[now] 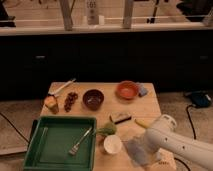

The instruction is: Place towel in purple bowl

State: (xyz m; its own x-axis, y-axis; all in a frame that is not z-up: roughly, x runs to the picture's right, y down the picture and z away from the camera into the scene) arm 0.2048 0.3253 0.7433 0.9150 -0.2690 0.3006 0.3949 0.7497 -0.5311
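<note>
Gripper [148, 143] is down low at front right of the tbl, right on the towel [134, 151]. Can't tell if it's gripping or let go; the arm hides it. Towel lies on the tbl just left of gripper, next to white cup [112, 144]. Purple bowl [93, 98] sits well back-left of gripper, no towel in it. Looks like the job's just starting: lift, carry & drop all left.

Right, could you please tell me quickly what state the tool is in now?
Tool: down at the towel, right of the white cup; open, closed or holding cannot be told.
</note>
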